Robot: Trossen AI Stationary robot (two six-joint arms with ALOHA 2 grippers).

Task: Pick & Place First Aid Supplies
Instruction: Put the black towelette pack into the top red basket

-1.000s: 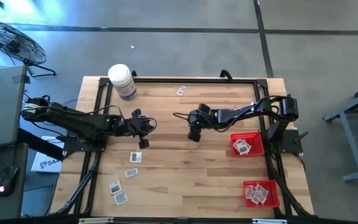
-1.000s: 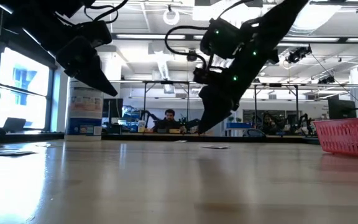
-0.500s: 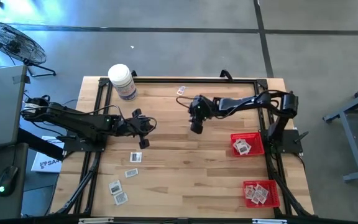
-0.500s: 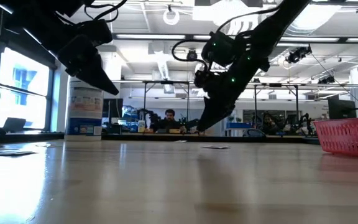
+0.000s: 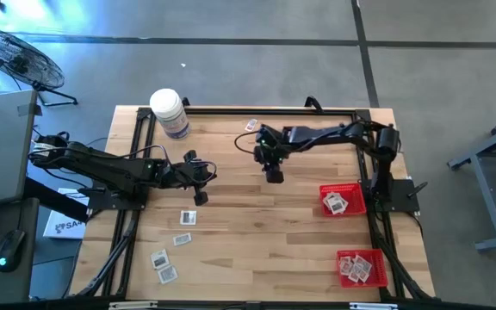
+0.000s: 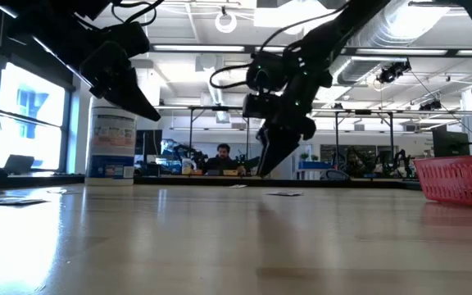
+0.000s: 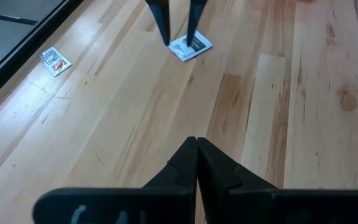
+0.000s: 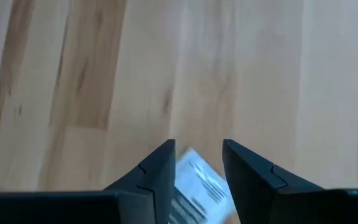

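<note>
Four packets [image 5: 173,244] lie on the table's [image 5: 248,232] left front part; left gripper [image 5: 200,197] hangs over the boards just behind them, fingers clenched, holding nothing; right gripper [image 8: 196,163] is poised near the back edge, fingers spread either side of one packet [image 8: 194,186] flat on the wood, not grasping it; two red baskets [image 5: 343,200] at right hold more packets.

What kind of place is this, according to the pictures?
Probably a robotics lab or workshop in an open industrial hall. The low view shows a high ceiling with exposed ducts, more framed workbenches and a person seated behind them. The high view shows a concrete floor and a standing fan.
</note>
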